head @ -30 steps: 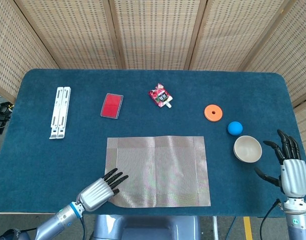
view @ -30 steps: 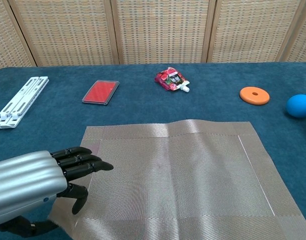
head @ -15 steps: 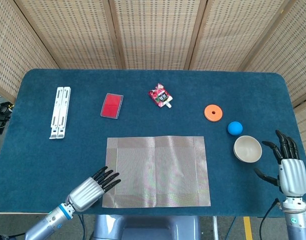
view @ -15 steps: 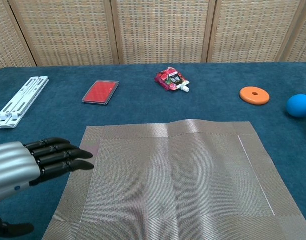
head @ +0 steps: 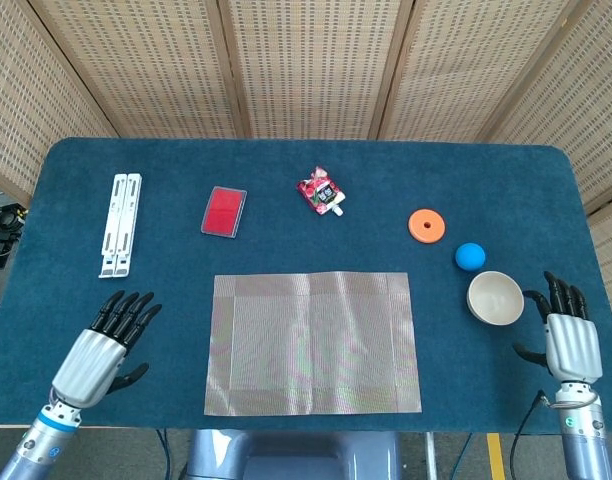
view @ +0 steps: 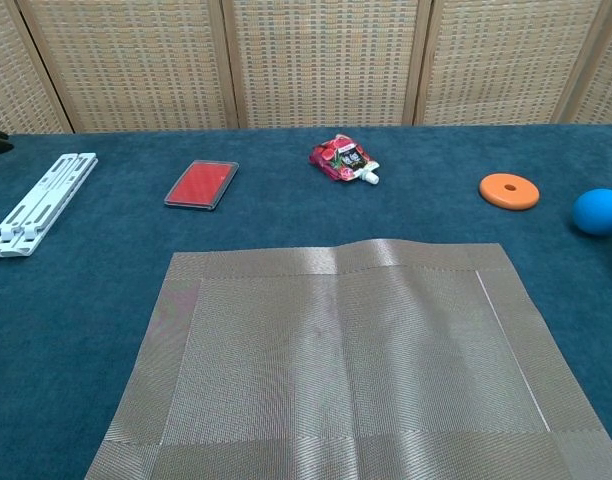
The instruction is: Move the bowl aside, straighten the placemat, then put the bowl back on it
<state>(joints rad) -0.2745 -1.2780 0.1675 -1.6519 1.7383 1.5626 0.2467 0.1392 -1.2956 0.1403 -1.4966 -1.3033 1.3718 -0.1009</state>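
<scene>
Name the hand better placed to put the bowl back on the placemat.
Right. The right hand sits open just beside the bowl, while the left hand is across the placemat, far from it.

Both arms poke in from the bottom edge of the head view. Left robot hand (head: pixel 98 347) sits lower left, fingers spread, holding nothing. Right robot hand (head: pixel 561 335) is lower right, fingers apart and pointing up-frame, also empty.
</scene>
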